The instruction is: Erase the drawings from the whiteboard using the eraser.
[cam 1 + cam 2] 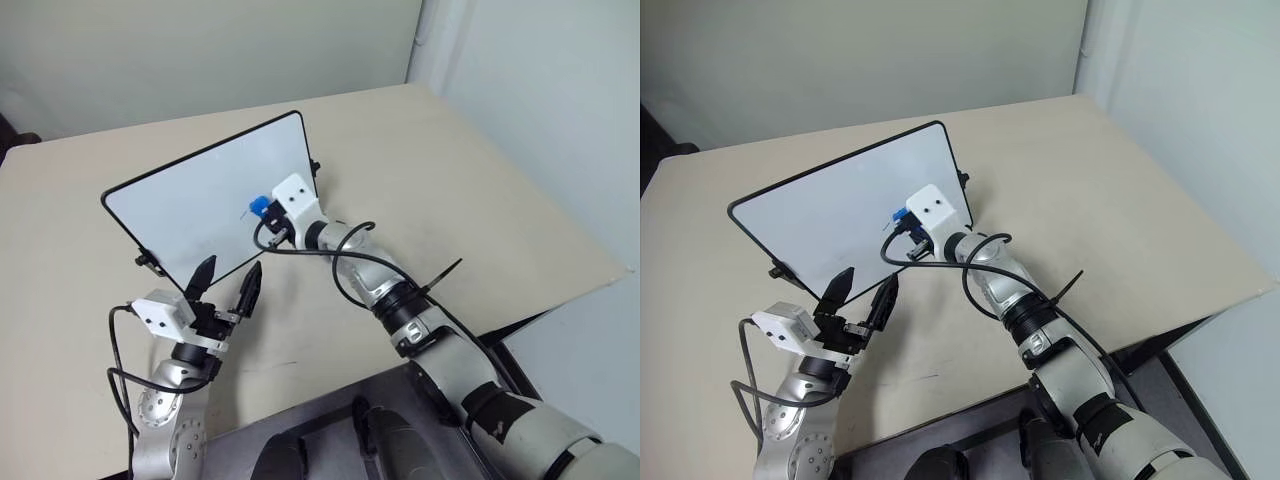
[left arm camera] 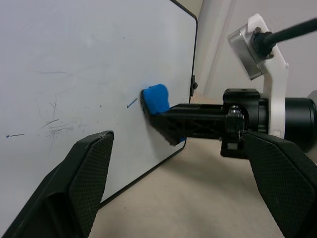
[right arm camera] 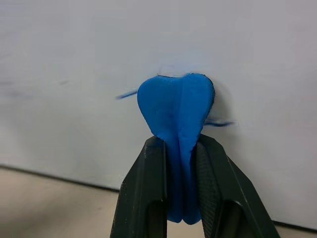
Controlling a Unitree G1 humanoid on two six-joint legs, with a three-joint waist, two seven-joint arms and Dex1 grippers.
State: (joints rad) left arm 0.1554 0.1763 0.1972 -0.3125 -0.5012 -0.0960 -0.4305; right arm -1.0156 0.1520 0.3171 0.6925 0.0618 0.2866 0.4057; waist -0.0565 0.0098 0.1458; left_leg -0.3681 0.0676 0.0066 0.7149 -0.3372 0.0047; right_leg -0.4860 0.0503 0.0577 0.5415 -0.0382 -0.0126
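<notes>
one whiteboard [image 1: 200,200], one eraser [image 1: 262,208], two end effectors [image 1: 228,283], one table [image 1: 480,200]

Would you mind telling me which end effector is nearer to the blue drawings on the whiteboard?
The right. The right end effector presses the eraser onto the drawings on the whiteboard. The left end effector is open near the board's lower edge, away from them.

Right arm stretched forward and leftward, right gripper [image 3: 179,163] pinched tight, fingers [image 2: 184,120] level. Left arm bent low, left gripper [image 1: 226,285] angled upward, its two black fingers [image 2: 74,184] spread apart, clasping nothing.
</notes>
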